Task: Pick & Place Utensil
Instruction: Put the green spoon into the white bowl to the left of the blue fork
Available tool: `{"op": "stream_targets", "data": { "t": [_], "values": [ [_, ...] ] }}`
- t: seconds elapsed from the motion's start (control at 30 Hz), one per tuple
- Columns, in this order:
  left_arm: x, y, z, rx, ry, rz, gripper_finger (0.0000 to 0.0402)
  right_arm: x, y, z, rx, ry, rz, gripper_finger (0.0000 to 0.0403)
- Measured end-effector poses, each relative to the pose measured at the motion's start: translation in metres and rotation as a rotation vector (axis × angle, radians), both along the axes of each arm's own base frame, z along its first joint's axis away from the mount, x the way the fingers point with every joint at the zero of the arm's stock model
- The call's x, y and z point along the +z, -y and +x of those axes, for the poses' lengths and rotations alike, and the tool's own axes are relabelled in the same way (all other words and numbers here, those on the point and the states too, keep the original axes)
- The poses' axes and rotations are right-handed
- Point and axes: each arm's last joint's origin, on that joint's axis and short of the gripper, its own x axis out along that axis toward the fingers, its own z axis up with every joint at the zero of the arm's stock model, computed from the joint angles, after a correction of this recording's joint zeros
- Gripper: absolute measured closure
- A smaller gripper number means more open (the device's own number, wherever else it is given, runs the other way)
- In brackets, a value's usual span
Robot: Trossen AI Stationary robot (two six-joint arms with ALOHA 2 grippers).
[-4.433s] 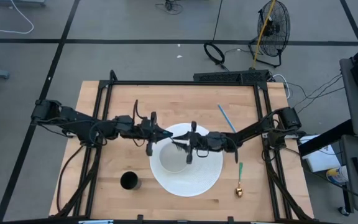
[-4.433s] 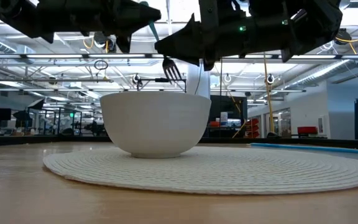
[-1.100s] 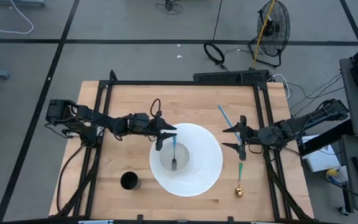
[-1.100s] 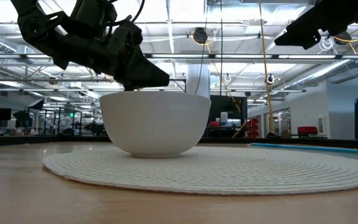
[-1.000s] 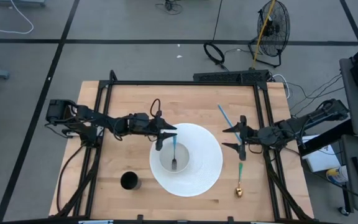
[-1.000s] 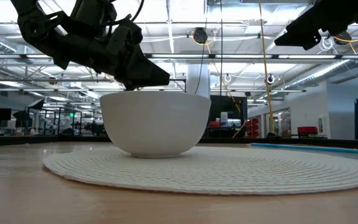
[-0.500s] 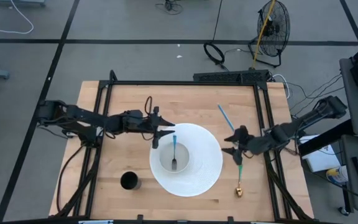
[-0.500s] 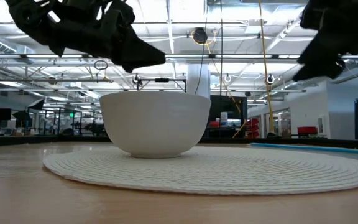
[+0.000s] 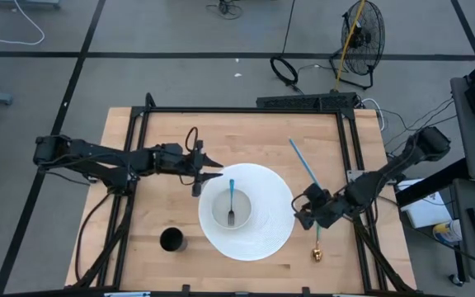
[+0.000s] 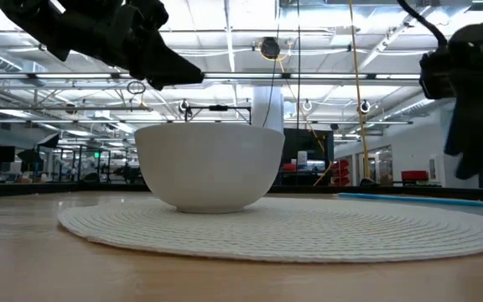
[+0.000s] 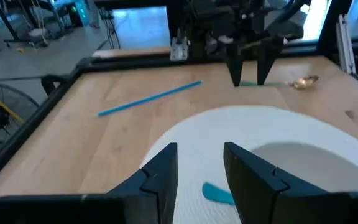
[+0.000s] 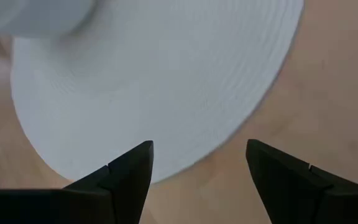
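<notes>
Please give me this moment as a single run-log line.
fork: in bowl on mat | left gripper: open, empty, beside bowl | right gripper: open, empty, at mat's edge near spoon

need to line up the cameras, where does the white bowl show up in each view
High view: white bowl at centre, fork inside.
Low view: bowl left of centre, on the mat.
Left wrist view: rim at lower right.
Right wrist view: edge at upper left.
Shared landmark: the round white mat.

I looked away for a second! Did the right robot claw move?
Yes. The right gripper has swung down from beside the blue straw toward the placemat's edge, over the green-handled spoon, fingers open.
</notes>
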Motion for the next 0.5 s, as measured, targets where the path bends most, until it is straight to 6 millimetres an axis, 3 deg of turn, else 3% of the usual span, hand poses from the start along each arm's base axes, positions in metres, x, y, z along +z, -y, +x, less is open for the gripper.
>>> {"op": "stream_targets", "data": {
  "t": [0.23, 0.5],
  "values": [
    [0.000, 0.000, 0.000, 0.000, 0.001, 0.001, 0.0266, -0.002, -0.007, -0.003, -0.047, -0.032, 0.079, 0.0151],
    [0.001, 0.000, 0.000, 0.002, 0.003, -0.004, 0.0266, 0.017, -0.014, -0.009, -0.087, -0.131, 0.055, 0.0152]
  ]
}}
